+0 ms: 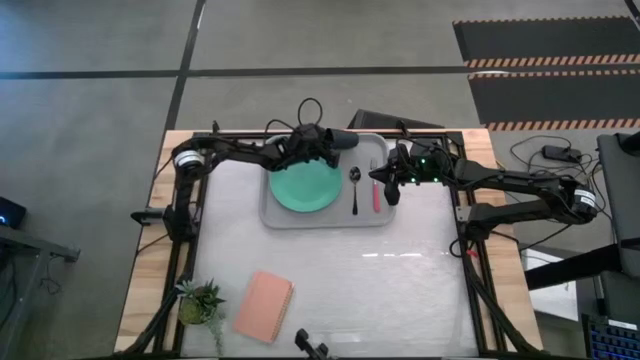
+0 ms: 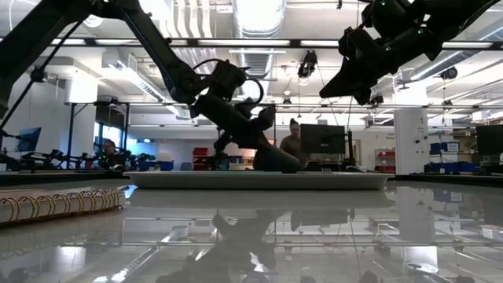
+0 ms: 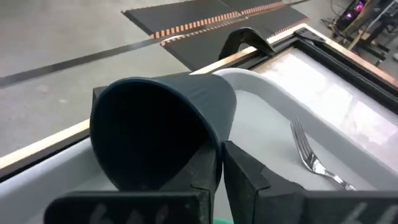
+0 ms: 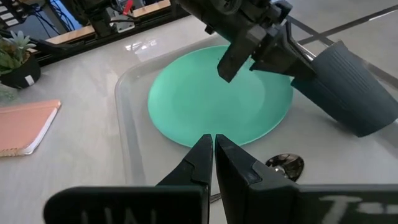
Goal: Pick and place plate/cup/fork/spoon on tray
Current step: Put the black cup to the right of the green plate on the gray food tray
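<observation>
The left tool point(image 3: 214, 163) grips the dark cup point(image 3: 158, 127) by its rim, tilted over the tray point(image 3: 273, 102); the fork point(image 3: 314, 158) lies just beside. The table point(image 3: 339, 74) stretches beyond.

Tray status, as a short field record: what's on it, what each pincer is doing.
tray: far centre of the table
plate: flat on the tray
spoon: on the tray, beside the plate
fork: on the tray, beside the spoon
cup: tilted, at the tray's far edge
left pincer: shut on the cup's rim
right pincer: shut, empty, raised above the tray
</observation>
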